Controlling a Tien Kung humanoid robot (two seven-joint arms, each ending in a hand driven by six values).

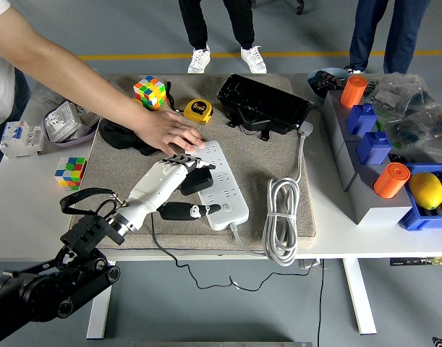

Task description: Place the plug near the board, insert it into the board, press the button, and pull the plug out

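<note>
A white power strip [229, 186] lies diagonally on the grey mat [264, 155], its switch button [226, 207] near the front end. My left hand [197, 188] reaches in from the lower left and is shut on the black plug [200, 180]. The plug rests against the strip's left side, about midway along. My fingers [179, 162] curl over its top and the thumb [192, 211] lies below it along the strip's edge. I cannot tell whether the prongs are in a socket. A person's hand [166, 132] presses down on the strip's far end. The plug's black cord [179, 260] trails off the front edge.
The strip's coiled white cable [281, 213] lies right of it. A tape measure [199, 110], a Rubik's cube [150, 92] and a black case [264, 103] sit at the back, another cube [71, 172] at the left. Bins with a lemon [425, 190] stand at the right.
</note>
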